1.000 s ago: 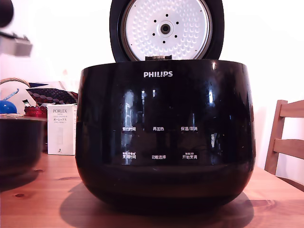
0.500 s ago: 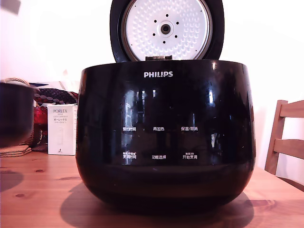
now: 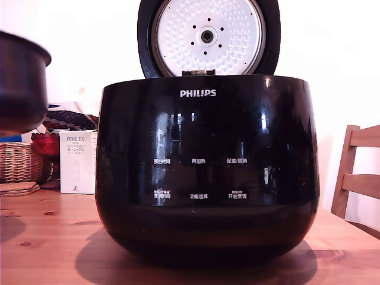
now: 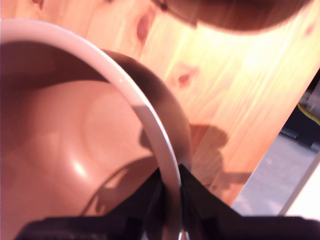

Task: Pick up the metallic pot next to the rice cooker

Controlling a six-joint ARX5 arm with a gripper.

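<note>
Since the earlier frames the pot (image 3: 21, 83) is raised well clear of the table (image 3: 53, 237), at the exterior view's left of the cooker (image 3: 206, 169). Its rim is pinched between the gripper (image 4: 171, 192) fingers, one inside and one outside, so it hangs tilted. "PHILIPS" is read on the cooker, "PORLEX" on the box (image 3: 77, 161).

Very large rounded black rice cooker (image 3: 206, 172) in mirror-glossy plastic, its round lid plate (image 3: 206, 37) dimpled white-silver metal, small round dark metal pot (image 3: 21, 83) with smooth satin inside (image 4: 65, 150) and thin pale rim, knotty varnished pine table (image 3: 53, 243), woven wicker basket (image 3: 21, 161), matt white cardboard box (image 3: 77, 161)
</note>
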